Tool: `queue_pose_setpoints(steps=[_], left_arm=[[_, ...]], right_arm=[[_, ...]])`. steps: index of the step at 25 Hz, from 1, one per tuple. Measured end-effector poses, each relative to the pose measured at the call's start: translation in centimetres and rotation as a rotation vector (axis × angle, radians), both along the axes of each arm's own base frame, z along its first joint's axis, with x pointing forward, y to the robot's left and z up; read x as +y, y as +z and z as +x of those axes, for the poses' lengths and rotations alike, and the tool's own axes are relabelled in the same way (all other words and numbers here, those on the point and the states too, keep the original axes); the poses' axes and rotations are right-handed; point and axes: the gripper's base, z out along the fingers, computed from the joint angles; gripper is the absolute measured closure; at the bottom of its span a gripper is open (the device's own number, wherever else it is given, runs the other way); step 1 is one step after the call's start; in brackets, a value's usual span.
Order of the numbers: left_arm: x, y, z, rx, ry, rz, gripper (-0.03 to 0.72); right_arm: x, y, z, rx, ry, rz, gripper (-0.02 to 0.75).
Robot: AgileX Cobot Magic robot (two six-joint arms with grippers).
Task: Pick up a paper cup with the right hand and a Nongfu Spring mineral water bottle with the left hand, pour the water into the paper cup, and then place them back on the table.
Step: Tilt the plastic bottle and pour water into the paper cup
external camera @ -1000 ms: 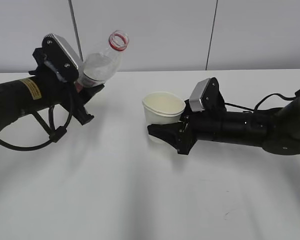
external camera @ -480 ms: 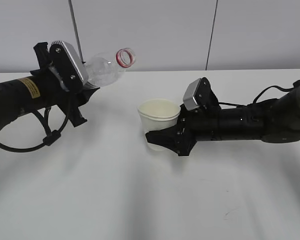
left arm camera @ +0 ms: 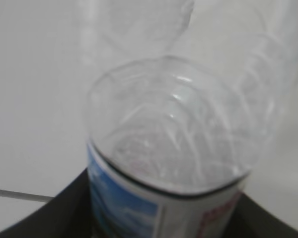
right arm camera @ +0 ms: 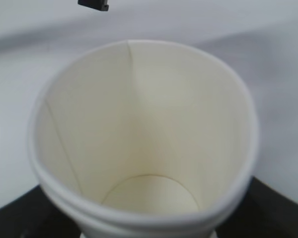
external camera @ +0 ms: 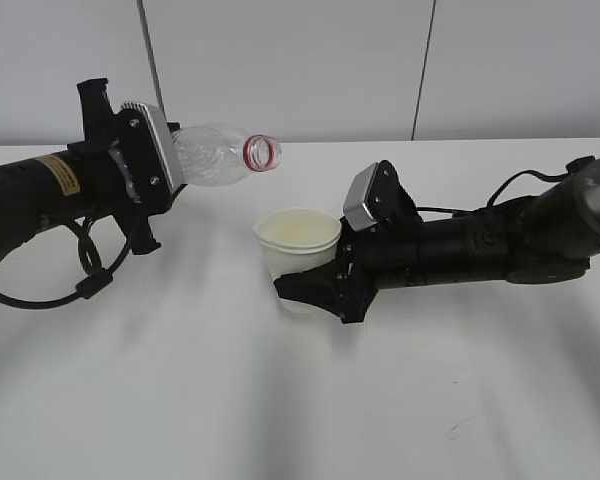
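1. The paper cup (external camera: 298, 245) is your landmark: it sits upright in the closed jaws of the right hand (external camera: 325, 285), held near its base just above the table (external camera: 280, 400), roughly mid-scene.
2. Up and to the left of the cup, the left hand (external camera: 145, 190) is clamped on the lower body of the Nongfu Spring mineral water bottle (external camera: 220, 157), which lies almost level with its red-ringed mouth facing the cup.
3. Note that the mouth hangs above and slightly left of the cup's rim, not yet over the opening; judge this as the start of the pour.
4. Bring the mouth in over the middle of the cup before tipping further, so that any stream lands inside, not on the near wall.
5. Keep the cup level. The right wrist view shows its inside (right arm camera: 139, 139) dry and empty, with the rim looking a little out of round, so do not squeeze harder.
6. Tip slowly. The left wrist view looks along the clear, ribbed bottle (left arm camera: 174, 148), and how much water it holds cannot be told from here; a fast roll risks a sudden gush.
7. Watch the gap between mouth and rim: close above the cup is safest, but avoid touching, which could knock the light cup askew in its grip.
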Motion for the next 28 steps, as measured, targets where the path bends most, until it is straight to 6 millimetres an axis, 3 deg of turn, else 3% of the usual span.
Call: queue_pose_setpoints(steps=[28], left_arm=[[-0.3,1.3,0.1,-0.289,-0.075,0.195,0.311]], right_arm=[[1.9,0.1,-0.9,-0.010,0.111,-0.031,0.234]])
